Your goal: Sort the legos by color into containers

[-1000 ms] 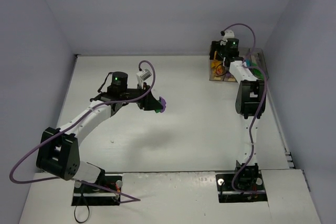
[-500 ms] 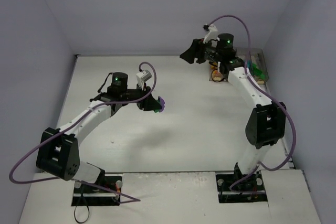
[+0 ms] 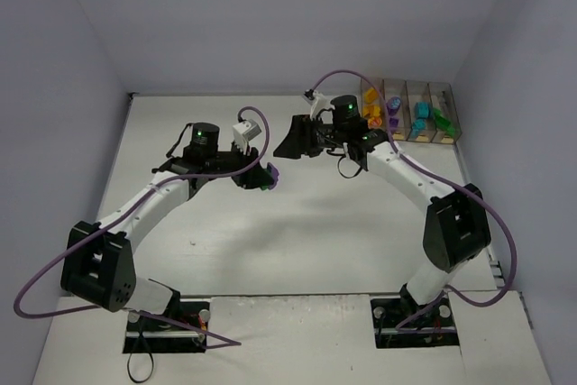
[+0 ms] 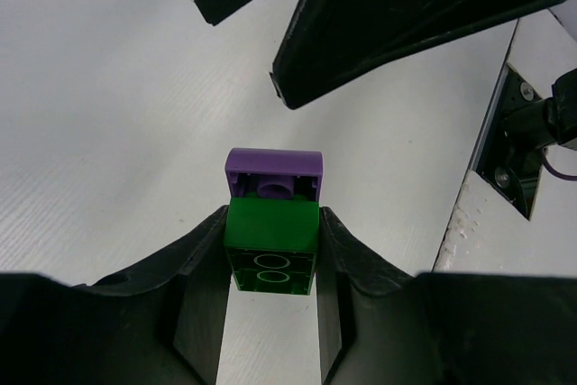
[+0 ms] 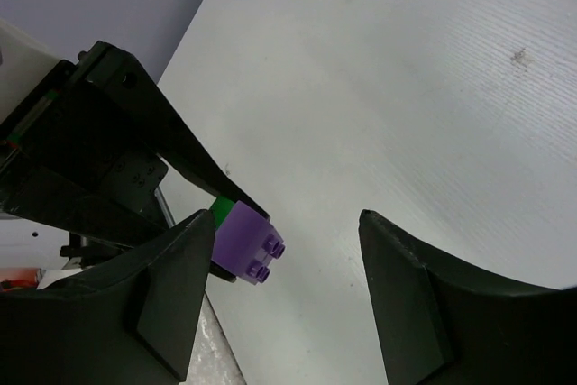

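My left gripper (image 3: 263,177) is shut on a green lego (image 4: 271,247) with a purple lego (image 4: 273,172) stuck on its far end, held above the table; the pair also shows in the top view (image 3: 270,176). My right gripper (image 3: 293,143) is open and empty, facing the left gripper just right of it. In the right wrist view the purple lego (image 5: 244,242) sits beside my near finger, the green lego (image 5: 217,208) behind it. The containers (image 3: 410,112) stand at the back right, holding orange, purple, teal and green legos.
The table's right edge (image 3: 478,214) runs past the right arm. The two arm bases sit on plates at the near edge (image 3: 167,317). Grey walls enclose the table at the back and left.
My right arm has swung from over the containers leftward to face the left gripper, uncovering the containers. My left gripper has held the green and purple legos nearly still.
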`<action>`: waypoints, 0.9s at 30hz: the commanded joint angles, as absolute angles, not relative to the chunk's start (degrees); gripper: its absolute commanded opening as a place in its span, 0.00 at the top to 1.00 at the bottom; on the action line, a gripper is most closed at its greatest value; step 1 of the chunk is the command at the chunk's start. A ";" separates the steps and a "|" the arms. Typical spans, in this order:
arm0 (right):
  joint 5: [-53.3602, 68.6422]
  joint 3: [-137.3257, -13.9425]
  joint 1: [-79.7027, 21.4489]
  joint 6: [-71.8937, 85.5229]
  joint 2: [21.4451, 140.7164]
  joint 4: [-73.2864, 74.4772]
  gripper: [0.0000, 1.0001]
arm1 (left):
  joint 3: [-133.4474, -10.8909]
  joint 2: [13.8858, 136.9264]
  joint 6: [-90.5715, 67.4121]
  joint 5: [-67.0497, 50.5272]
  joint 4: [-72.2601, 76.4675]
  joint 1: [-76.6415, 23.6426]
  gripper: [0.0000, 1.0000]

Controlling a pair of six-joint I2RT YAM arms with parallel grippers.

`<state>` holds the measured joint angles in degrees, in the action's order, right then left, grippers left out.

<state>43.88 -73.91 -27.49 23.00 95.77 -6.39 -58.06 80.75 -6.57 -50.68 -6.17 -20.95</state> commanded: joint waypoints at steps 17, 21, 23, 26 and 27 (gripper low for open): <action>43.33 -74.09 -32.34 26.89 94.57 -9.58 0.43 | -61.79 77.17 -4.75 -44.83 -3.69 -21.71 1.00; 42.54 -73.48 -32.43 27.42 95.01 -9.58 0.47 | -61.26 76.20 -4.75 -44.21 -3.52 -21.97 1.00; 42.10 -73.21 -32.34 27.42 95.27 -9.41 0.48 | -61.00 75.76 -4.83 -43.95 -3.34 -22.06 1.00; 42.01 -72.95 -32.52 27.77 95.62 -9.40 0.53 | -60.21 74.88 -5.10 -43.77 -2.82 -22.06 1.00; 42.19 -72.95 -32.52 27.86 95.71 -9.32 0.54 | -60.03 74.62 -5.10 -43.68 -2.73 -22.15 1.00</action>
